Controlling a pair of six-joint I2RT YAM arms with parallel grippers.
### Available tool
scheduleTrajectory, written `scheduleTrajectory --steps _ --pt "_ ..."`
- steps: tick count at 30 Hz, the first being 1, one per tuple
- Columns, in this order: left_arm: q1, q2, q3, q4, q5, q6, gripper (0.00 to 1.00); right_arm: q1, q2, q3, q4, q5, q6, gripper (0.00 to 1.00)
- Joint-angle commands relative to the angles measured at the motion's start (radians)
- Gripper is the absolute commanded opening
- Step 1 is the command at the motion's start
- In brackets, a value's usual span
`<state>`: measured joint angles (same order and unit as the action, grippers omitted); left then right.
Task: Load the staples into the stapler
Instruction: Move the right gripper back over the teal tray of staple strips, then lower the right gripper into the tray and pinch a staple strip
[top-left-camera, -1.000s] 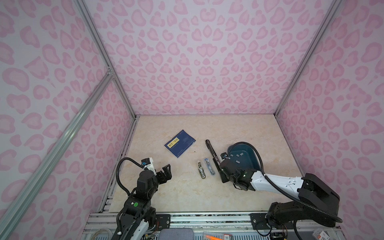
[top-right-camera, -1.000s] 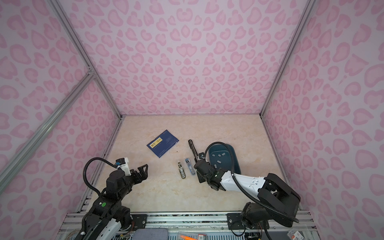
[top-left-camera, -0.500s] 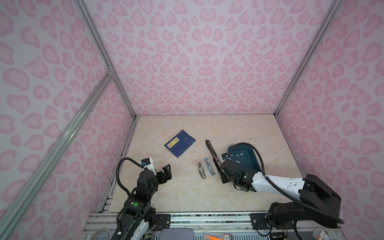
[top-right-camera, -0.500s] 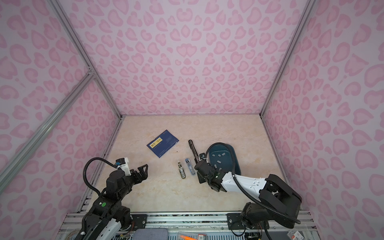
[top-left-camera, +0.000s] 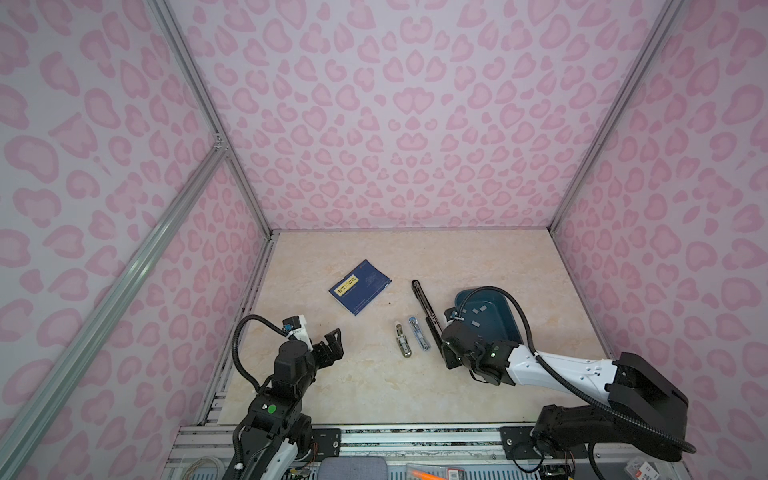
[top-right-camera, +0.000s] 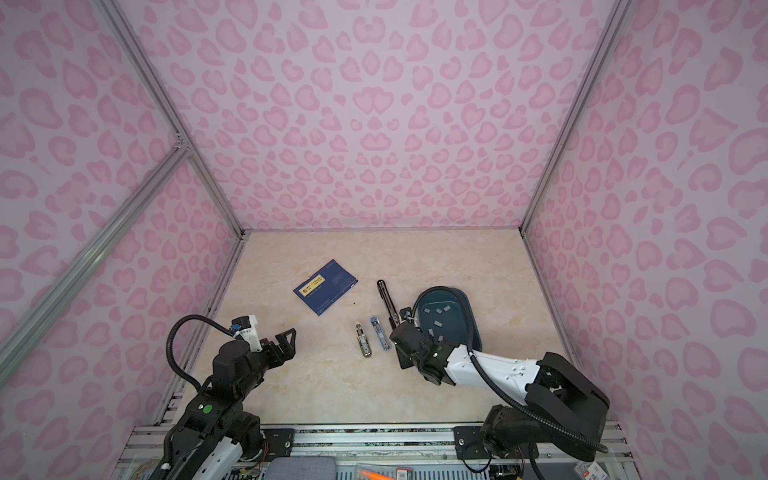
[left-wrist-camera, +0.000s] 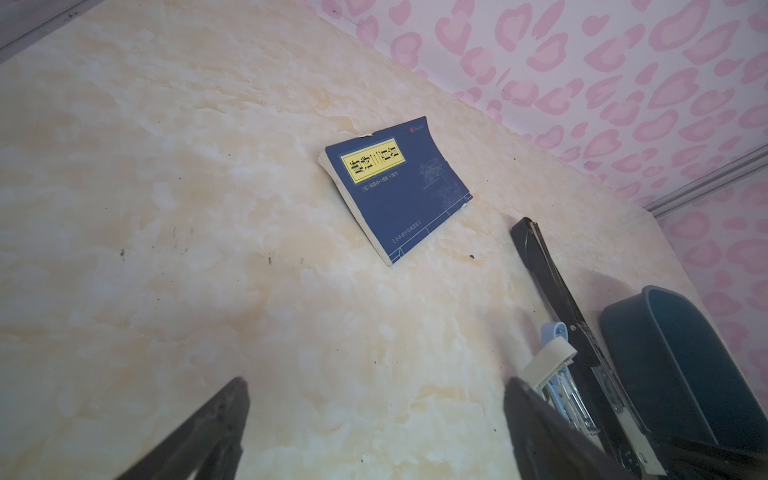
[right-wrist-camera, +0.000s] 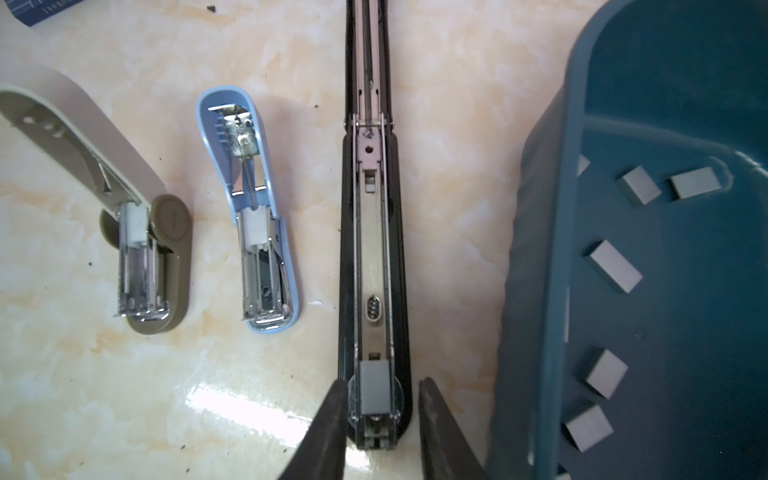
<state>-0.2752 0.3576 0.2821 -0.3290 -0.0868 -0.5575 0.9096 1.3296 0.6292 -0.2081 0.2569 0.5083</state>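
A long black stapler (right-wrist-camera: 374, 249) lies opened flat on the table, also visible in both top views (top-left-camera: 424, 305) (top-right-camera: 388, 303). A grey strip of staples (right-wrist-camera: 375, 386) sits in the near end of its metal channel. My right gripper (right-wrist-camera: 382, 382) is open, one finger on each side of that end, and neither finger holds the strip. More staples (right-wrist-camera: 613, 266) lie loose in the teal tray (right-wrist-camera: 540, 291) just beside it. My left gripper (left-wrist-camera: 377, 381) is open and empty above bare table at the left (top-left-camera: 334, 338).
A small blue stapler (right-wrist-camera: 253, 216) and an olive stapler (right-wrist-camera: 145, 232) lie opened to the left of the black one. A blue book (top-left-camera: 359, 286) lies further back. The teal tray (top-left-camera: 505, 320) stands close against my right arm. Pink patterned walls enclose the table.
My right gripper's jaws have parted around the black stapler's near end, leaving the staple strip in the channel. The left arm has not moved.
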Motion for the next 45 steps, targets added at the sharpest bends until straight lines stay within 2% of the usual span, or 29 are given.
scheduleTrajectory --steps 1,4,7,12,15,17,20,22,27,32,37,45 --pt "0.002 0.002 0.001 0.011 -0.015 -0.006 0.97 0.001 -0.034 0.030 -0.051 0.057 -0.015 0.34" --pt "0.001 0.009 0.001 0.019 -0.019 -0.002 0.97 -0.007 -0.091 0.078 -0.102 0.102 -0.033 0.35" --pt "0.002 0.027 0.001 0.043 -0.016 0.006 0.97 -0.069 -0.164 0.101 -0.131 0.129 -0.057 0.37" --pt "0.002 0.107 0.018 0.074 -0.015 0.020 0.97 -0.327 -0.224 0.077 -0.110 0.062 -0.065 0.35" --pt "0.002 0.172 0.035 0.088 -0.003 0.031 0.97 -0.485 -0.184 0.067 -0.069 -0.054 -0.049 0.32" --pt "0.002 0.209 0.046 0.093 0.000 0.034 0.97 -0.534 -0.130 0.074 -0.035 -0.097 -0.043 0.32" --pt "0.002 0.246 0.058 0.097 -0.005 0.034 0.97 -0.558 -0.035 0.104 -0.001 -0.136 -0.034 0.32" --pt "0.001 0.256 0.062 0.098 -0.009 0.033 0.97 -0.593 0.046 0.151 -0.010 -0.201 -0.039 0.32" --pt "0.002 0.224 0.053 0.095 -0.006 0.035 0.97 -0.614 0.206 0.234 -0.033 -0.280 -0.061 0.29" --pt "0.002 0.153 0.032 0.089 -0.009 0.034 0.97 -0.578 0.232 0.200 -0.003 -0.290 -0.094 0.37" --pt "0.001 0.121 0.024 0.082 -0.018 0.031 0.97 -0.578 0.265 0.186 -0.011 -0.309 -0.098 0.36" --pt "0.000 0.150 0.032 0.088 -0.010 0.034 0.97 -0.564 0.316 0.192 -0.014 -0.349 -0.112 0.35"
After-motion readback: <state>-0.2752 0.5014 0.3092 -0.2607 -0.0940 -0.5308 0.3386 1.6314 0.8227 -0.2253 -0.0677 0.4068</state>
